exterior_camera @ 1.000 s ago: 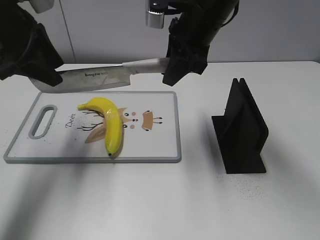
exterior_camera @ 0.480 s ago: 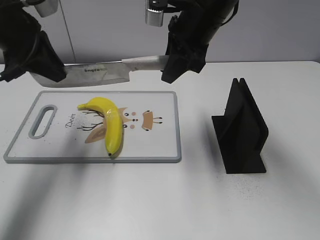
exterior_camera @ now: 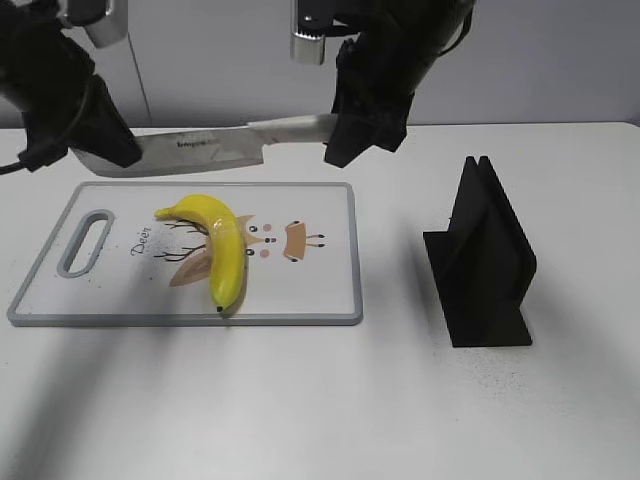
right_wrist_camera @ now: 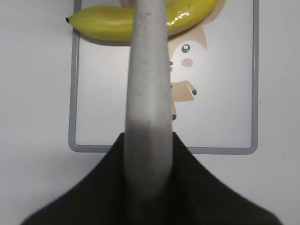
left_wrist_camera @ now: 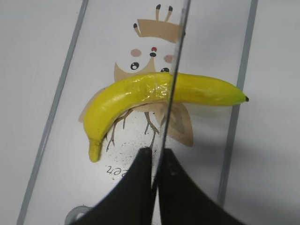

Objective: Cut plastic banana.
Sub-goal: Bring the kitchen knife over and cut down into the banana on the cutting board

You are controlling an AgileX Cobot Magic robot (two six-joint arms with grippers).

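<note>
The plastic banana (exterior_camera: 228,255) lies whole on the white cutting board (exterior_camera: 315,290), stem to the far left, dark tip toward the front edge. A large knife (exterior_camera: 195,150) hangs level in the air above the board's far edge. My right gripper (exterior_camera: 345,135) is shut on its grey handle (right_wrist_camera: 147,70). My left gripper (exterior_camera: 105,148) is shut on the blade near its tip. In the left wrist view the blade (left_wrist_camera: 176,70) runs edge-on across the middle of the banana (left_wrist_camera: 136,93), between my fingers (left_wrist_camera: 157,152). The right wrist view shows the banana (right_wrist_camera: 108,23) beyond the handle and my fingers (right_wrist_camera: 147,136).
A black knife stand (exterior_camera: 485,260) stands on the white table to the right of the board. The board has a grey rim (right_wrist_camera: 72,93), a handle slot (exterior_camera: 85,240) at its left end and a printed deer picture (exterior_camera: 290,240).
My left arm has shifted a little down and to the right with the blade, and the knife has levelled slightly. The banana and board have not moved.
</note>
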